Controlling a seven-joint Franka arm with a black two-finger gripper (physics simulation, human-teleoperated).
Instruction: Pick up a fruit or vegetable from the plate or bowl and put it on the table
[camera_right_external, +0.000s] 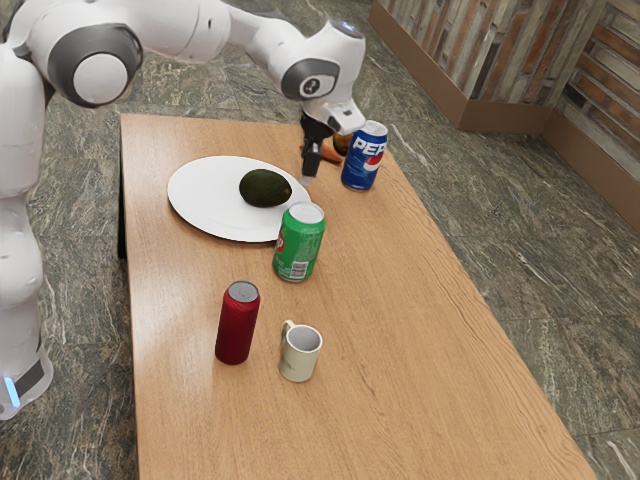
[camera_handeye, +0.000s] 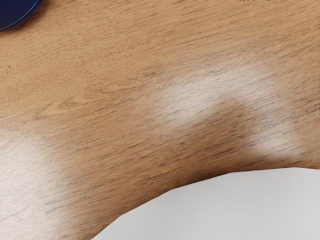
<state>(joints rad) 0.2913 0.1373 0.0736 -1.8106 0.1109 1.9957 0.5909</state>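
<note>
In the exterior view my gripper (camera_right_external: 309, 172) hangs just beyond the plate's edge, near the Pepsi can; how its fingers stand cannot be made out. A dark green avocado (camera_right_external: 265, 188) lies on the white oval plate (camera_right_external: 205, 195), toward the side facing the gripper and the green can. In the wrist view the plate (camera_handeye: 240, 205) reaches under the hand, with bare wooden table (camera_handeye: 125, 100) beside it. An orange item (camera_right_external: 331, 152) rests on the table behind the gripper, partly hidden.
The blue Pepsi can (camera_right_external: 362, 160) stands close to the gripper, with a brownish round item (camera_right_external: 343, 141) behind it. A green can (camera_right_external: 299, 243) is by the plate's rim. Farther along the table (camera_right_external: 430, 370) stand a red can (camera_right_external: 237, 325) and a cream mug (camera_right_external: 299, 357).
</note>
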